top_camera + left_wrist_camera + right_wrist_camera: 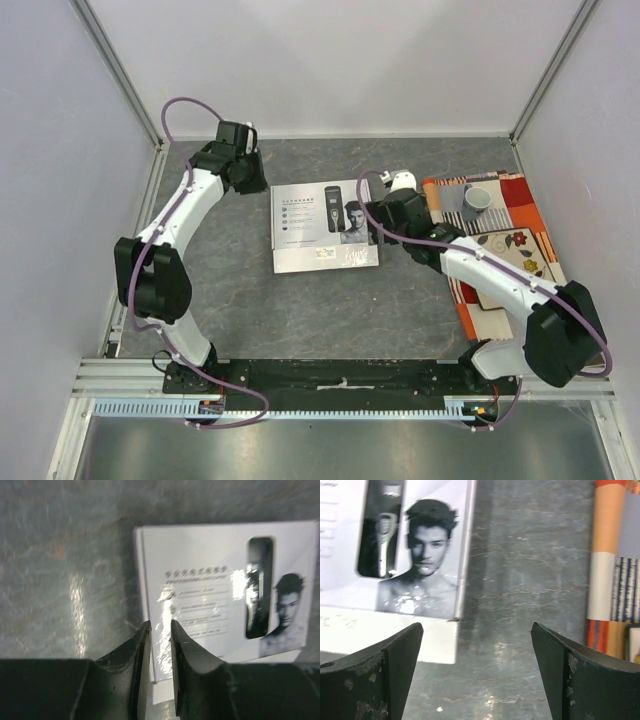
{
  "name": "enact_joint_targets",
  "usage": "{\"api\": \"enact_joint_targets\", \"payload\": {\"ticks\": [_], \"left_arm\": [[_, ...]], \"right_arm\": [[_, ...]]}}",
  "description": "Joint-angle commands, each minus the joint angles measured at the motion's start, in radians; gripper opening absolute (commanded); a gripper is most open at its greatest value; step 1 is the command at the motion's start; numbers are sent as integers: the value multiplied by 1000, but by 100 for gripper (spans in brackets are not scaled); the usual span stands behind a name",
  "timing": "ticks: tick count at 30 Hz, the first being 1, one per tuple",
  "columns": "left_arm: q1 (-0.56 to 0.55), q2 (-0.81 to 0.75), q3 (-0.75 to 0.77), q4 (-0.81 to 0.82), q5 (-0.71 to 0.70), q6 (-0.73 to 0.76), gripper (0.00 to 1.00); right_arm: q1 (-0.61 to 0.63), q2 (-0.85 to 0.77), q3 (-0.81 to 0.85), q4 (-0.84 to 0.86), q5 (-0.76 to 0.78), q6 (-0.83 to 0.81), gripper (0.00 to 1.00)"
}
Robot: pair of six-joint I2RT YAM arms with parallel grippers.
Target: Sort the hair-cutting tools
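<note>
Hair-cutting tools: could not be made out loose in any view; only a printed picture of a clipper showed on the lid of the box (325,227), so their place could not be told.
Box: white and flat with its lid closed; it lay on the grey table (300,310) near the middle of the work area.
Left gripper (160,625): fingers were drawn nearly together with only a thin slit between them, clasping nothing. It sat at the box's left edge, tips pointed toward the lid; contact with the box could not be told.
Right gripper (477,630): fingers were spread wide and released, clasping nothing. It hung over bare table just beside the box's right edge, with the box on its left and the cloth on its right.
Cloth (510,240): patterned in orange, red and white; it lay flat along the right side of the table, apart from the box.
Cup (477,199): grey and upright; it stood on the far part of the cloth.
</note>
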Motion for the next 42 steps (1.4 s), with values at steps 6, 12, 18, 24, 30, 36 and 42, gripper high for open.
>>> {"api": "enact_joint_targets", "payload": {"ticks": [6, 12, 18, 24, 30, 36, 42], "left_arm": [[-20, 184, 261, 131, 261, 75, 29], [-40, 419, 486, 122, 300, 86, 29], [-62, 621, 701, 104, 260, 62, 29], [-95, 758, 847, 65, 197, 72, 33], [-103, 838, 873, 56, 228, 74, 34], [-121, 866, 830, 10, 229, 114, 34], [-138, 850, 761, 15, 248, 137, 34]], "right_arm": [[181, 4, -20, 90, -198, 41, 98], [319, 60, 0, 77, -198, 83, 98], [391, 130, 15, 41, -106, 182, 98], [402, 216, 93, -6, -29, 302, 98], [404, 317, 202, -69, 9, 373, 98], [408, 397, 270, -100, 49, 412, 98], [408, 432, 282, -117, 146, 449, 98]]}}
